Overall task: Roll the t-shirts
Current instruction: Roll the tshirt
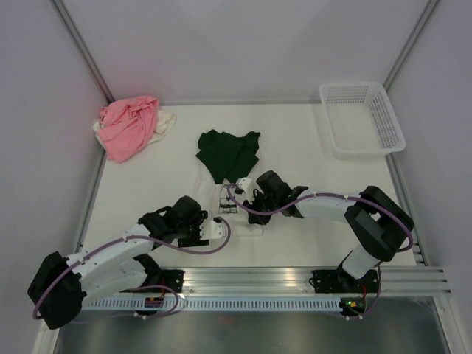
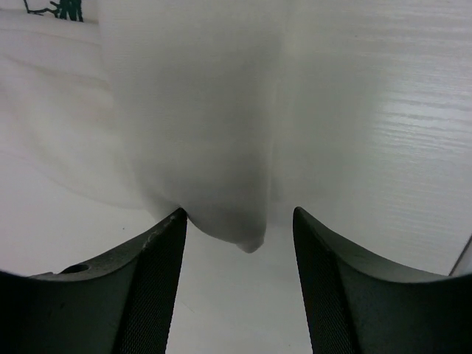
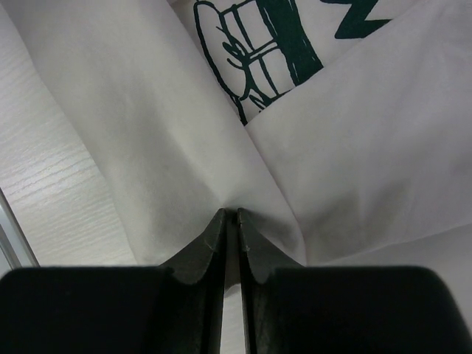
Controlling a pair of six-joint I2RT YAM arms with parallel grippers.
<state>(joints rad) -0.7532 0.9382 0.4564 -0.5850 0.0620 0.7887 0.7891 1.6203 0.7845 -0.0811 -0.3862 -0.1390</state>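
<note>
printed cream tee lies mid-table towards the near edge, with its green sleeves folded over its far end. right gripper is pinched tight on a fold of it. left gripper has its jaws wide, a cloth corner loose between them. pink tee is in the far-left corner, basket far right.

- No word, brand or number is legible anywhere.
- The cream-white t-shirt carries a dark green cartoon print. The jagged lettering beside it is cut off and unreadable.
</note>
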